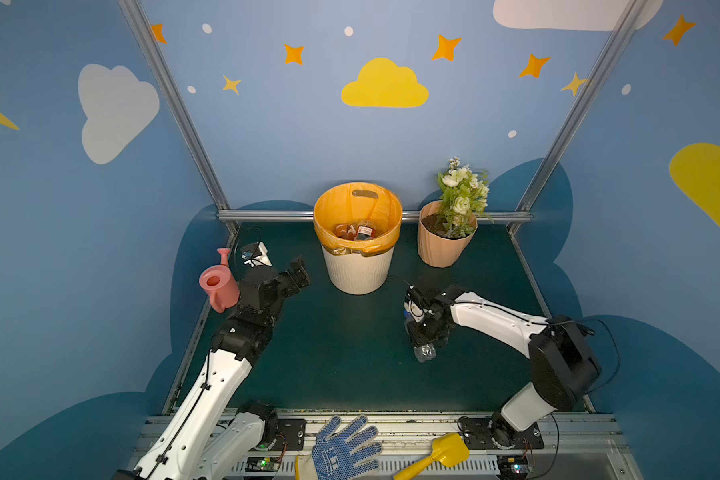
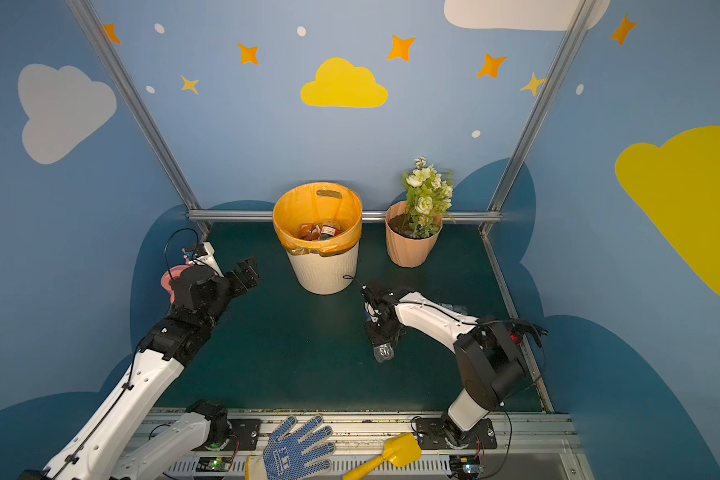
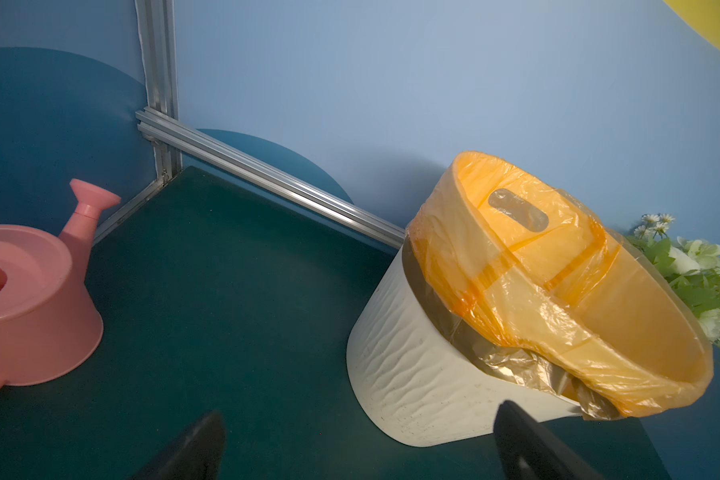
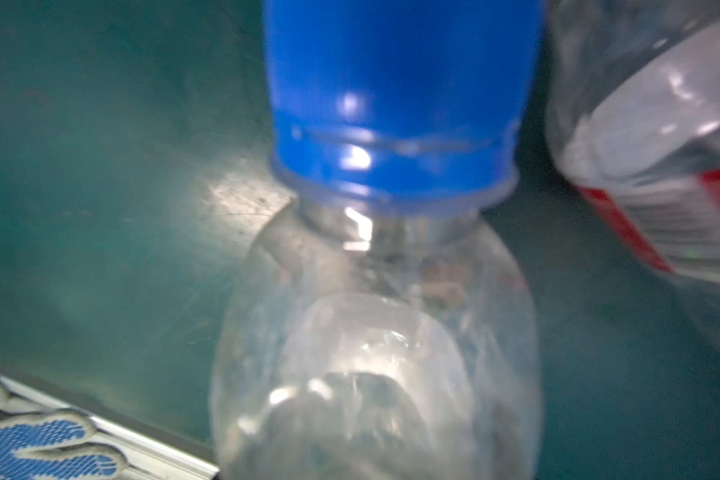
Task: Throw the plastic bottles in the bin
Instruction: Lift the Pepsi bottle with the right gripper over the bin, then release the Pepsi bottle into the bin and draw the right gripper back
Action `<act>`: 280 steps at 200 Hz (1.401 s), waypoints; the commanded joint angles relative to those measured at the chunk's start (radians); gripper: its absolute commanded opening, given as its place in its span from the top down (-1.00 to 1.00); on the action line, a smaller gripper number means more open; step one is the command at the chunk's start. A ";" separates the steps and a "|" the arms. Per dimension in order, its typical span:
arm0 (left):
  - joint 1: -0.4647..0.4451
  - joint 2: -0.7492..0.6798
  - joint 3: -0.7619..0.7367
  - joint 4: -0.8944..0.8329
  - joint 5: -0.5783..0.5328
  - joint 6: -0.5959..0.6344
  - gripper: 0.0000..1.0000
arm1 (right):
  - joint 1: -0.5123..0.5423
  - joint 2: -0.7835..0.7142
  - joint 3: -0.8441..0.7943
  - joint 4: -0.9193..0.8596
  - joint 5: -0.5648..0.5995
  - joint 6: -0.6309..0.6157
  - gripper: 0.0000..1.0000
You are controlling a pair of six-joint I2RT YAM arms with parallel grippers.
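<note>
A clear blue-capped bottle [image 1: 425, 352] is lying on its side on the tabletop [image 1: 341, 353], in front of the bin [image 1: 358, 270] and off to its right. Its long axis appears to be running away from the bin, with the cap end turned toward the bin and the base pointing away. The right fingers [image 1: 429, 338] are sitting directly over its upper half, so the bottle is lying straight beneath them with only the base showing past them. They are by far the nearer pair.

In the right wrist view the cap is filling the middle of the picture, but the fingers themselves are not showing. I cannot tell whether they are pinching the bottle or only straddling it.

A red-labelled bottle [image 4: 661, 174] is lying just beside the first, further out from the bin. Other bottles [image 1: 364, 230] are already resting inside the bin.

The left fingers [image 3: 528, 453] are spread wide and holding nothing. They are hanging just beside the bin's left wall, well apart from both loose bottles.
</note>
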State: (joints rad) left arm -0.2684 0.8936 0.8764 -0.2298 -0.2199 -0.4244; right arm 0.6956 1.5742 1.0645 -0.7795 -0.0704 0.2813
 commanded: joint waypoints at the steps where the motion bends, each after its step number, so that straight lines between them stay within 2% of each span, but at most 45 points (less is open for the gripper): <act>1: 0.006 -0.015 -0.016 -0.010 -0.019 0.001 -1.00 | -0.033 -0.109 0.030 0.067 -0.041 0.009 0.18; 30: 0.010 -0.005 -0.041 -0.009 -0.027 0.003 -1.00 | -0.089 -0.219 0.050 0.131 -0.070 -0.004 0.20; 64: 0.015 0.021 -0.070 -0.015 -0.022 -0.006 -1.00 | -0.149 -0.336 0.113 0.262 -0.035 0.006 0.23; 101: 0.017 0.051 -0.088 -0.034 -0.022 -0.006 -1.00 | -0.229 -0.369 0.310 0.374 -0.042 -0.055 0.23; 148: 0.017 0.057 -0.107 -0.029 -0.009 -0.026 -1.00 | -0.275 -0.233 0.651 0.458 -0.137 -0.081 0.18; 200: 0.017 0.062 -0.082 -0.082 0.013 0.000 -1.00 | -0.259 0.068 0.816 0.620 -0.318 0.145 0.15; 218: 0.015 0.059 -0.079 -0.086 0.020 0.020 -1.00 | -0.226 0.233 0.938 0.546 -0.356 0.152 0.03; 235: 0.017 0.060 -0.078 -0.086 0.024 0.024 -1.00 | -0.210 0.391 1.130 0.420 -0.424 0.132 -0.12; 244: 0.017 0.060 -0.078 -0.086 0.024 0.026 -1.00 | -0.206 0.458 1.249 0.333 -0.453 0.109 -0.24; 252: 0.017 0.060 -0.077 -0.086 0.024 0.027 -1.00 | -0.200 0.510 1.377 0.228 -0.450 0.065 -0.43; 266: 0.017 0.061 -0.072 -0.099 0.024 0.032 -1.00 | -0.208 0.528 1.536 0.081 -0.365 -0.004 -0.64; 280: 0.016 0.058 -0.069 -0.108 0.021 0.037 -1.00 | -0.235 0.453 1.506 0.100 -0.329 -0.003 -0.80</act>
State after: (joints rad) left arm -0.2550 0.9558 0.7788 -0.3073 -0.2012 -0.4126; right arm 0.4934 2.1860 2.4756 -0.5514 -0.4320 0.3363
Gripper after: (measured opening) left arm 0.998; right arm 0.847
